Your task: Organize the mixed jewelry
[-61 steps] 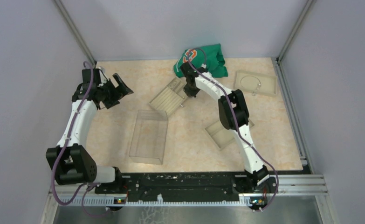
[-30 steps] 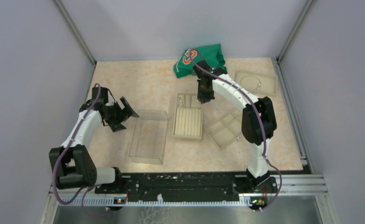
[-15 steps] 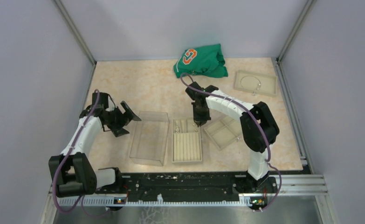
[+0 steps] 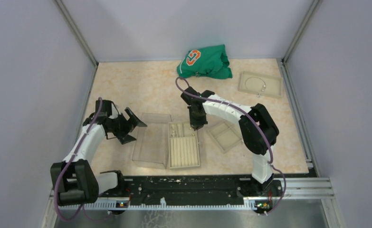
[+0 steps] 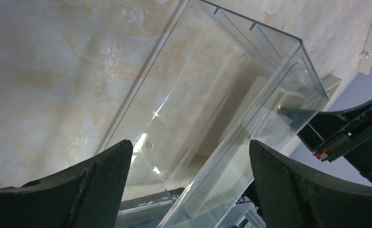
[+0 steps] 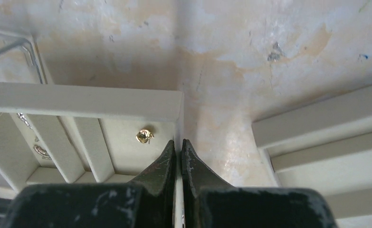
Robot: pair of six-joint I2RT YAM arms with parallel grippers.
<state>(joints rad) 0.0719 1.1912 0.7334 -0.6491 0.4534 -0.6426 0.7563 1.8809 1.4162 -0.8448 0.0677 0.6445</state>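
Left claw (image 4: 130, 128) — jaws spread to their widest, nothing between them. Just to its right, a clear rectangular plastic box (image 4: 151, 138), long axis running near to far, its nearest wall close off the fingertips and not visibly touched.

Right claw (image 4: 195, 125) — closed, pinching the thin right-hand wall of the beige slotted tray (image 4: 184, 151) at its far corner. Tray laid parallel to the box and close beside it; contact between the two not discernible.

Immediately left of the pinched wall, two small golden pieces (image 6: 145, 136) in the corner compartment; pale silvery pieces (image 6: 41, 151) in the compartments further left.

Just right of this claw, a beige compartmented tray (image 4: 225, 135), apart from the gripped one.

Well off to the right and beyond, the thin silvery wire hoop (image 4: 254, 81), lying flat in a shallow beige tray (image 4: 272, 90); right arm clearly the nearer.

Judged requirement for the coming move: continued hold on the wall, bringing the tray to the clear box.
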